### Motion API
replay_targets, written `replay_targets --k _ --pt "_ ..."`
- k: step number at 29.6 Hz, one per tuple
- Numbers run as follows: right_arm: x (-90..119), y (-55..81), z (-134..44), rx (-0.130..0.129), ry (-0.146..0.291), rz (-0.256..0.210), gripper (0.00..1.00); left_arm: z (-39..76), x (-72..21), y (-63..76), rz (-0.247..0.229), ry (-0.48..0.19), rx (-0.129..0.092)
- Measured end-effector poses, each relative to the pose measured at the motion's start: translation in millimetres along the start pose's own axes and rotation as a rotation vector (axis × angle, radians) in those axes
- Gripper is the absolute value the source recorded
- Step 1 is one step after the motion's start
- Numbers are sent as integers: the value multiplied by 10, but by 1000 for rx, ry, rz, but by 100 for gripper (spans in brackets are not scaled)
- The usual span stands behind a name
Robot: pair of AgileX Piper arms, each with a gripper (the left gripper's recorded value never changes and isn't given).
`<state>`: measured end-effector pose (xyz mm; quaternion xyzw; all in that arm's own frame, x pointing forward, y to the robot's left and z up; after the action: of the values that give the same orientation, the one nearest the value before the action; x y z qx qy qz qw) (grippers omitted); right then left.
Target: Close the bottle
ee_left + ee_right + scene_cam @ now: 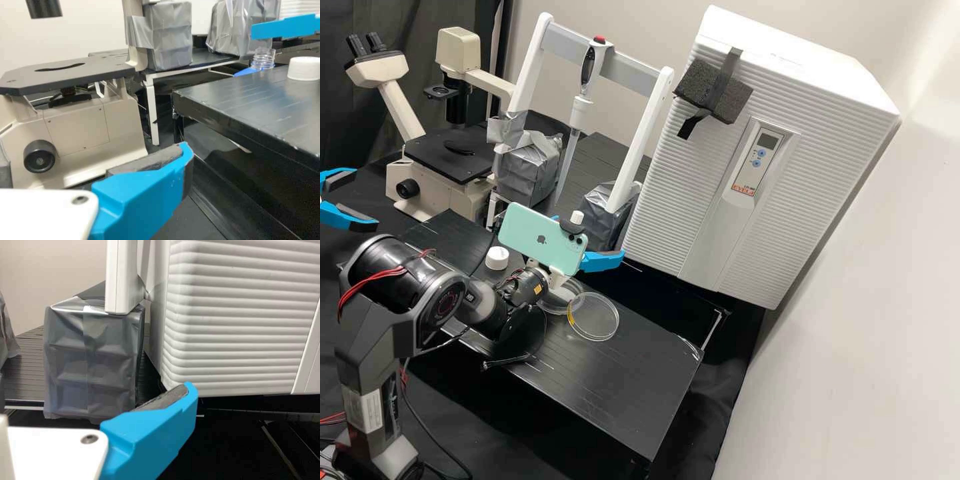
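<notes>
A clear open-necked bottle (262,57) stands behind the raised black platform (627,380); in the high view the mint phone (543,247) on the right arm's wrist hides it. Its white cap (497,257) (304,68) sits loose on the platform, nearer the left arm. My right gripper (248,50) is open, with one blue finger (603,260) on either side of the bottle's neck; I cannot tell if they touch it. My left gripper (340,197) is open and holds nothing, off the platform's left end beside the microscope.
A beige microscope (433,167) stands at the back left. Behind the platform stands a white frame with a pipette (577,127) and taped grey feet (527,163). A big white ribbed machine (753,153) fills the right. Two petri dishes (593,317) lie mid-platform.
</notes>
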<state>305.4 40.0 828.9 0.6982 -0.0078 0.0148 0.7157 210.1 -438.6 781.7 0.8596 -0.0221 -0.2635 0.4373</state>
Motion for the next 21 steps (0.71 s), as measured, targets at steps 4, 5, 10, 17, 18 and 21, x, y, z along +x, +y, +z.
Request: replay_targets --k 4,5,10,17,18,21 --pt "0 0 0 0 0 0 100 4 -2 -3 2 -3 -9" --pt "0 0 0 0 0 0 100 8 -6 -8 2 -3 -16" --pt "0 0 0 0 0 0 100 17 -18 -26 -4 -2 -83" --pt "0 0 0 0 0 0 100 78 -17 -23 0 -24 -118" --pt "0 0 0 0 0 0 100 83 -14 -24 -1 -27 -118" --pt "0 0 0 0 0 0 100 95 -10 -25 -2 -33 -117"
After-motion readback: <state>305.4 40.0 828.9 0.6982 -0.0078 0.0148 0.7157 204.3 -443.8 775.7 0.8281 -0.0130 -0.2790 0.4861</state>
